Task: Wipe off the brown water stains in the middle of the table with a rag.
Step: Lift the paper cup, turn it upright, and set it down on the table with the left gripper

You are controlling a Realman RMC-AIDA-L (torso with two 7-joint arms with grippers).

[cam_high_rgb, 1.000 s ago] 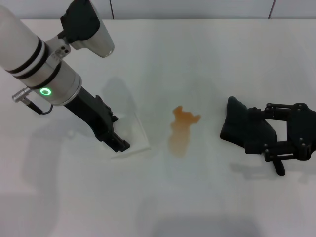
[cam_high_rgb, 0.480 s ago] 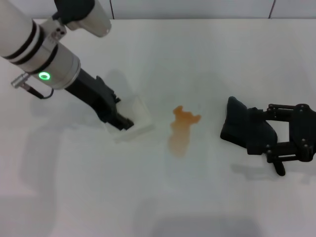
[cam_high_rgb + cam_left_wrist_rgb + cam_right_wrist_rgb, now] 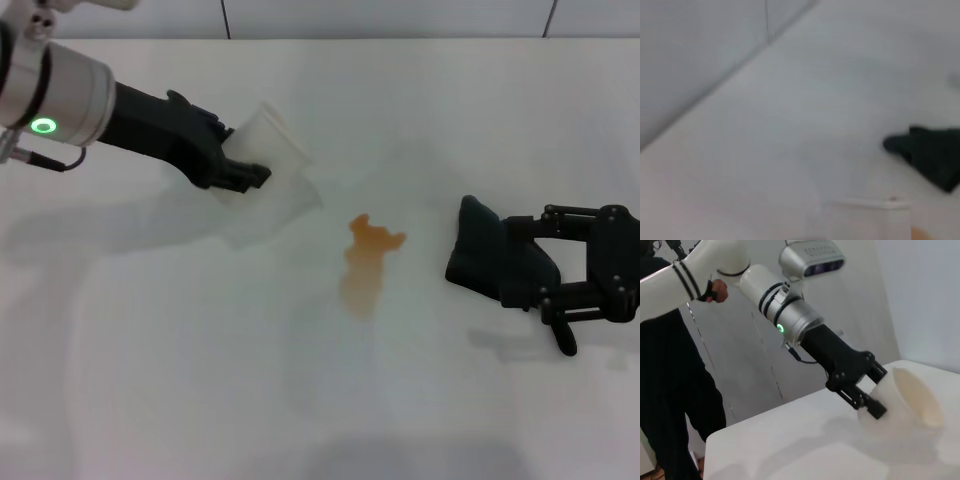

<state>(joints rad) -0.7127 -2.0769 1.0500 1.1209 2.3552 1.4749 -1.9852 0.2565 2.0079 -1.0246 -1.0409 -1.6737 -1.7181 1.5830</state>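
The brown water stains (image 3: 366, 262) lie on the white table (image 3: 420, 400), near its middle. The black rag (image 3: 493, 258) sits on the table to the right of the stains, and my right gripper (image 3: 548, 262) is open above it. My left gripper (image 3: 250, 175) grips a clear plastic cup (image 3: 278, 148), held tilted on its side above the table, behind and to the left of the stains. The right wrist view shows this left gripper (image 3: 874, 391) and the cup (image 3: 914, 401). The left wrist view shows the rag (image 3: 932, 155) and the cup's rim (image 3: 867, 205).
The table's back edge meets a grey wall (image 3: 400, 15). A person in black clothes (image 3: 670, 390) stands beyond the table in the right wrist view.
My left gripper has lifted the cup off the table and carried it back, tilting it on its side. The right gripper, rag and stains have not moved.
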